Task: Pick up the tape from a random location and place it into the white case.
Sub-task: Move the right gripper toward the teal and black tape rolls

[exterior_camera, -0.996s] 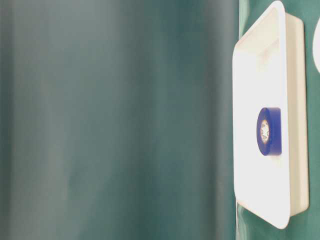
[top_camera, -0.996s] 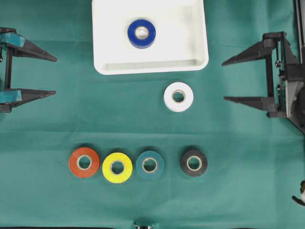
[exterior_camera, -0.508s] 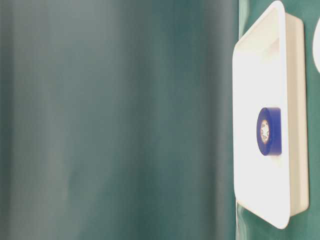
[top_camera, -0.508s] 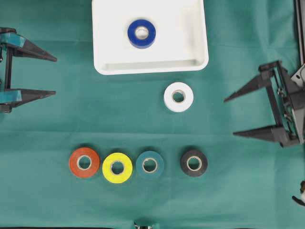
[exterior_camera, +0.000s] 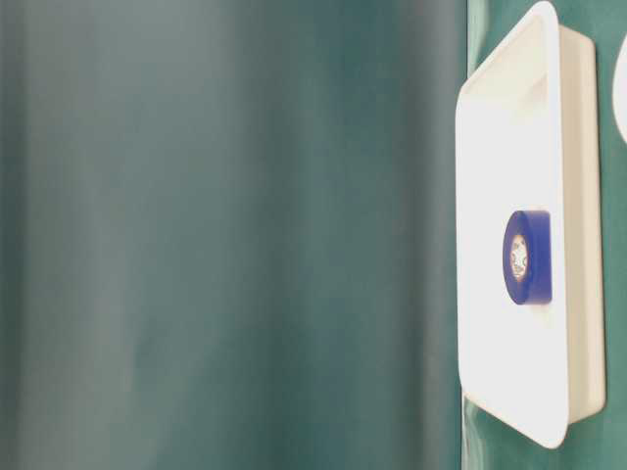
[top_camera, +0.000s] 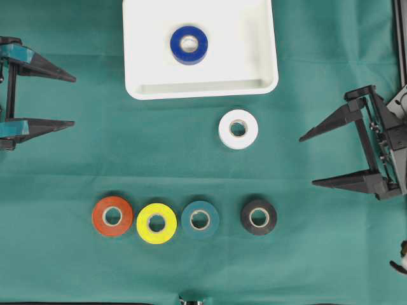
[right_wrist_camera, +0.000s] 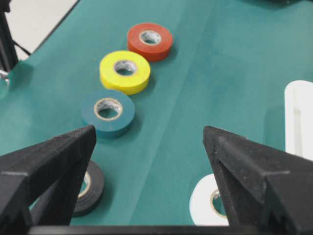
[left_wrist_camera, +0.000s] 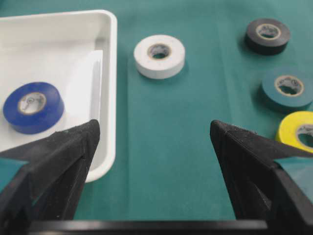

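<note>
At right edge of the overhead view, the right gripper (top_camera: 307,159) is now sitting lower in the frame and slanting, tips aiming toward frame centre-left; 1 s ago it was sitting level and higher, approx. opposite the white case (top_camera: 143,63) bottom edge. Fingers are standing wide apart, holding nothing. At left edge, the left gripper (top_camera: 74,100) is showing no shift vs. the earlier frames; fingers are also wide apart and empty.

Meaning for the task (judgement): the right arm is starting its approach, lining up on the rolls below the case. The white tape roll (top_camera: 238,129) is lying just below the case's lower right corner, nearest to the right gripper. The black roll (top_camera: 259,217) is lying lower, right end of a row with teal roll (top_camera: 200,220), yellow roll (top_camera: 156,223) and orange roll (top_camera: 112,216). Which roll is the target: cannot tell yet. The blue roll (top_camera: 189,44) is already lying flat inside the case, upper centre. No roll has moved.

Hidden / hard to read:
- Overhead: top rim of the case is being cut off by the frame edge; both arms are mostly out of frame.
- Table-level view: left approx. three quarters is blurred green, no detail; neither gripper is showing.
- Right wrist view: white and black rolls are partly covered by the fingers (right_wrist_camera: 54,161); the case is showing only as a sliver at right edge.
- Left wrist view: the yellow roll is being cut off at right edge; the orange roll is not showing.
</note>
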Motion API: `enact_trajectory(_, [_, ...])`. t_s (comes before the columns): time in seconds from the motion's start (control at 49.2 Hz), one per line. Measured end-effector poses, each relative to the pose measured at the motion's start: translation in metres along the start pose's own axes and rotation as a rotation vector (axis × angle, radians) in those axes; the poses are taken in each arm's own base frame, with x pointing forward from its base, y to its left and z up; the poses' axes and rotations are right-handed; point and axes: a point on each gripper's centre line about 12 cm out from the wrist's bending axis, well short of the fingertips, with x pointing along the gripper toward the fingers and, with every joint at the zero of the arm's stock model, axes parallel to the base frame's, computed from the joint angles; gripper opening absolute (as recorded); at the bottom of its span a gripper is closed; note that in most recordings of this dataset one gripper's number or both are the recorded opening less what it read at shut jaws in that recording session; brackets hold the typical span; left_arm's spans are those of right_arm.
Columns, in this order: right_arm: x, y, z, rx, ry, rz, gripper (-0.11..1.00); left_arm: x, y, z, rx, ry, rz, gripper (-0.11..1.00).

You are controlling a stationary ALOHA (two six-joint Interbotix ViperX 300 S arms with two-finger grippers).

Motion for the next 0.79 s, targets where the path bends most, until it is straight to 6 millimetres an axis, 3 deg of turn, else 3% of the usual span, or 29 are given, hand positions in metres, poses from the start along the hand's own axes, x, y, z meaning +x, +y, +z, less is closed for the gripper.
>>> enact_trajectory(0.325, [0.008,0.0,-0.001,0.0,-0.006,-0.001,0.9,0.0,0.0,0.001,0.0,-0.006,0.0,0.98])
enact_trajectory(0.488, [0.026,0.0,0.0,0.001,0.001,-0.001,0.9,0.0,0.0,0.0,0.0,-0.003,0.0,0.98])
enact_trajectory(0.793, [0.072,0.001,0.022,0.002,-0.006,0.001,0.9,0.0,0.0,0.0,0.0,-0.005,0.0,0.98])
